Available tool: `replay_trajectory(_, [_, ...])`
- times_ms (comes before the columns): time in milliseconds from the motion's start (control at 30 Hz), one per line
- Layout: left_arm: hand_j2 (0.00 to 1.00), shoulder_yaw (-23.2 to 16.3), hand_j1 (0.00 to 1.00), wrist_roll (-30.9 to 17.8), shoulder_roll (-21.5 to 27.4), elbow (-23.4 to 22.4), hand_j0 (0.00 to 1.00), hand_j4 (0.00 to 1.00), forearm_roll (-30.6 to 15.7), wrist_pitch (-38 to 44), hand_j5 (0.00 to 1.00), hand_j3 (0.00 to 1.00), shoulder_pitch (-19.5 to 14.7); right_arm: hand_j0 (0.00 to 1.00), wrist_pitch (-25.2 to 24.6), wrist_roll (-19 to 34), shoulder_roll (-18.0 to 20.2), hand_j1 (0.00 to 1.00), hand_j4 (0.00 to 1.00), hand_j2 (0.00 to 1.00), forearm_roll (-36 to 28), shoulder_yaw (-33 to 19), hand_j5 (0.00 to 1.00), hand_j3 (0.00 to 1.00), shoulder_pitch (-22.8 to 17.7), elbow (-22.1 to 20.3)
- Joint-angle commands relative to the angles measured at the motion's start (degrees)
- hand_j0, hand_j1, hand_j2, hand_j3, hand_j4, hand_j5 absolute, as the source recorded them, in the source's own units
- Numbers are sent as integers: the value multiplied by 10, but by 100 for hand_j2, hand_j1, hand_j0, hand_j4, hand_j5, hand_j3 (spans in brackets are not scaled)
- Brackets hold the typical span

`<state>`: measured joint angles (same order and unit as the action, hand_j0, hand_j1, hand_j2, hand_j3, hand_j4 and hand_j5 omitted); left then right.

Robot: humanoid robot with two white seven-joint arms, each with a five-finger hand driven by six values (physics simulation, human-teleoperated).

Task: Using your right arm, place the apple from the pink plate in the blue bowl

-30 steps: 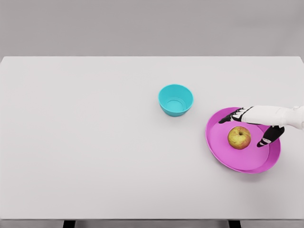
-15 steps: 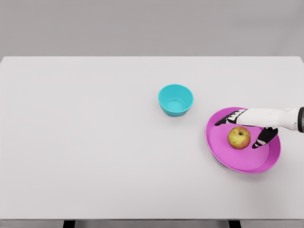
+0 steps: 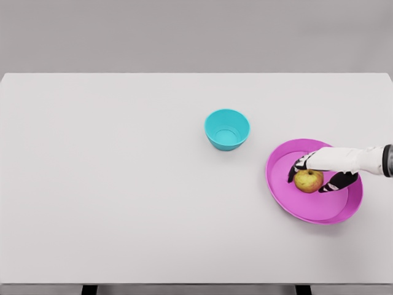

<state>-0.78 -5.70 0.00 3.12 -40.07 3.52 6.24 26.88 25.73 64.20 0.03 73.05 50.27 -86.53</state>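
Fingers (image 3: 299, 166) of the right hand (image 3: 320, 169) are curled around the apple (image 3: 307, 180) beneath it on the plate (image 3: 288, 196); the bowl (image 3: 227, 129) is seen well left.

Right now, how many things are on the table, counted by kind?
Apple: 1, on the plate, right hand curled around it
Pink plate: 1
Blue bowl: 1
Total: 3 things on the table
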Motion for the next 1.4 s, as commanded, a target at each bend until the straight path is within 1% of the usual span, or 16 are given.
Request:
replay_trajectory(0, [100, 0, 100, 0, 0, 0, 100, 100, 1, 0, 100, 100, 0, 46, 4, 0, 0, 46, 46, 46, 1, 3, 46, 46, 0, 1])
replay_trajectory(200, [100, 0, 100, 0, 0, 0, 100, 100, 0, 0, 100, 100, 0, 36, 5, -2, 0, 36, 36, 36, 1, 3, 36, 36, 0, 1])
replay_trajectory(300, [100, 0, 100, 0, 0, 0, 100, 100, 0, 0, 100, 100, 0, 35, 6, -5, 0, 35, 35, 35, 5, -8, 35, 35, 2, -5])
replay_trajectory(467, [100, 0, 100, 0, 0, 0, 100, 100, 0, 0, 100, 100, 0, 35, -2, 19, 0, 35, 35, 35, 1, -84, 35, 35, 7, -48])
replay_trajectory(500, [100, 0, 100, 0, 0, 0, 100, 100, 0, 0, 100, 100, 0, 35, -14, 30, -10, 35, 35, 35, 0, -94, 35, 35, 11, -48])
replay_trajectory(600, [100, 0, 100, 0, 0, 0, 100, 100, 0, 0, 100, 100, 0, 35, -51, 47, -73, 35, 35, 35, 0, -94, 35, 35, 37, -39])
replay_trajectory(633, [100, 0, 100, 0, 0, 0, 100, 100, 0, 0, 100, 100, 0, 35, -63, 54, -92, 35, 35, 35, -1, -93, 35, 35, 54, -36])
replay_trajectory(667, [100, 0, 100, 0, 0, 0, 100, 100, 0, 0, 100, 100, 0, 35, -71, 60, -117, 35, 35, 35, 0, -93, 35, 35, 65, -20])
replay_trajectory(733, [100, 0, 100, 0, 0, 0, 100, 100, 0, 0, 100, 100, 0, 35, -72, 65, -149, 35, 35, 35, 0, -93, 35, 35, 79, 14])
replay_trajectory(867, [100, 0, 100, 0, 0, 0, 100, 100, 0, 0, 100, 100, 0, 35, -71, 66, -195, 35, 35, 35, 5, -89, 35, 35, 95, 74])
replay_trajectory(967, [100, 0, 100, 0, 0, 0, 100, 100, 0, 0, 100, 100, 0, 35, -79, 74, -224, 35, 35, 35, 6, -88, 35, 35, 113, 86])
replay_trajectory(1033, [100, 0, 100, 0, 0, 0, 100, 100, 0, 0, 100, 100, 0, 36, -79, 77, -249, 36, 36, 36, 9, -87, 36, 36, 117, 109])
replay_trajectory(1167, [100, 0, 100, 0, 0, 0, 100, 100, 0, 0, 100, 100, 0, 36, -75, 78, -281, 36, 36, 36, 26, -85, 36, 36, 118, 149])
replay_trajectory(1233, [100, 0, 100, 0, 0, 0, 100, 100, 0, 0, 100, 100, 0, 36, -74, 78, -283, 36, 36, 36, 28, -85, 36, 36, 119, 166])
replay_trajectory(1300, [100, 0, 100, 0, 0, 0, 100, 100, 0, 0, 100, 100, 0, 37, -71, 78, -301, 37, 37, 37, 30, -85, 37, 37, 125, 184])
replay_trajectory(1367, [100, 0, 100, 0, 0, 0, 100, 100, 0, 0, 100, 100, 0, 38, -70, 78, -306, 38, 38, 38, 30, -85, 38, 38, 126, 195])
